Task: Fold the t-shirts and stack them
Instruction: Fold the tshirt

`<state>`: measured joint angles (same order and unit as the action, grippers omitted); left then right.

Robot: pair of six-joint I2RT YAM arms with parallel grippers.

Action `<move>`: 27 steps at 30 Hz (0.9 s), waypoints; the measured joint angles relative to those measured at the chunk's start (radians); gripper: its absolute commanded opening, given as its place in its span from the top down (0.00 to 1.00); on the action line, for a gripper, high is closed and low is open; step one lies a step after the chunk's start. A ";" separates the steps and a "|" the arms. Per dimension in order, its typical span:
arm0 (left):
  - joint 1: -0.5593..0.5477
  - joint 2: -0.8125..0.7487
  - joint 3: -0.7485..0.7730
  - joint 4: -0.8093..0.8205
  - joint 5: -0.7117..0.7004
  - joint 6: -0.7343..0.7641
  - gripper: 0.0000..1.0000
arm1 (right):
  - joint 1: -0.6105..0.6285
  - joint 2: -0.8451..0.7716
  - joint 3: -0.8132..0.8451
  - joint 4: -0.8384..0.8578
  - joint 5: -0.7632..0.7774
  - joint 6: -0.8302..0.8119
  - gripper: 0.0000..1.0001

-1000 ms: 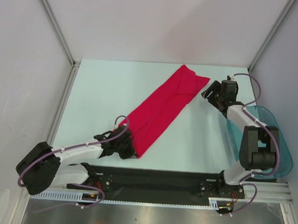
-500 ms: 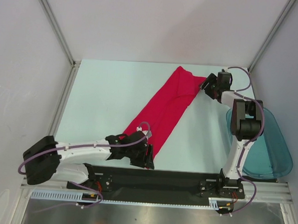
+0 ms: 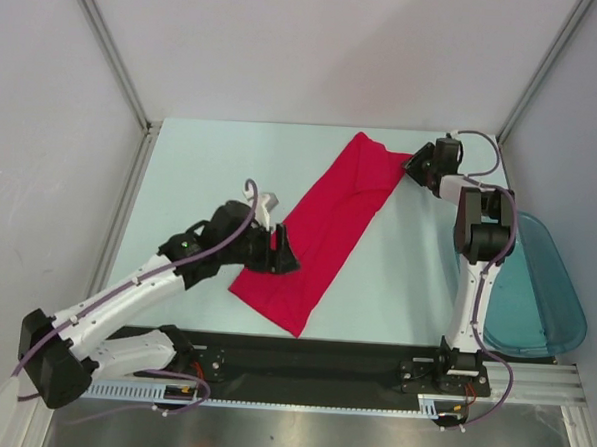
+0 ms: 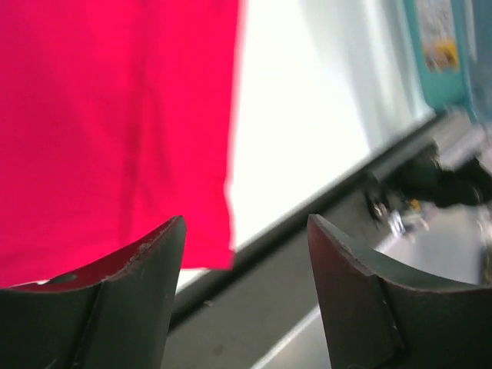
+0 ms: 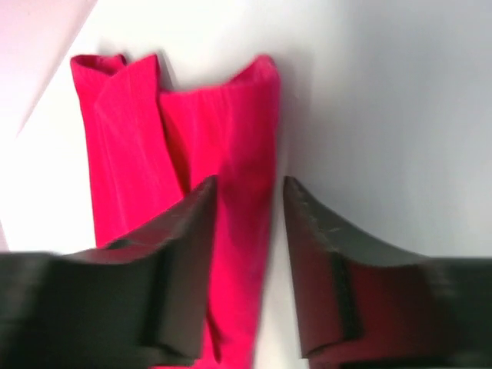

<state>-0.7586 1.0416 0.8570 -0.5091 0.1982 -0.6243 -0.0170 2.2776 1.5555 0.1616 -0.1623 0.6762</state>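
Note:
One red t-shirt lies folded into a long strip, slanting from the far right toward the table's near edge. My left gripper hovers open over the strip's left edge near its lower end. In the left wrist view the gripper has nothing between its fingers and the t-shirt lies beyond them. My right gripper is at the strip's far right corner. In the right wrist view the gripper is open, its jaws narrowly either side of the t-shirt's right edge.
A translucent teal bin sits at the right edge beside the right arm's base, and shows as a teal corner in the left wrist view. The black base rail runs along the near edge. White walls enclose the table.
My left gripper let go of the shirt's near end, opened and moved away from the near edge toward the strip's middle. My right gripper reached the far corner and its jaws narrowed.

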 measured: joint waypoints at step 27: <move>0.415 0.411 -0.008 -0.045 -0.031 0.182 0.18 | -0.002 0.278 0.560 -0.311 -0.037 0.002 0.43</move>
<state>-0.3435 1.4528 0.8486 -0.5541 0.1677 -0.4427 -0.0189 2.5561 2.1155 -0.1490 -0.1989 0.6781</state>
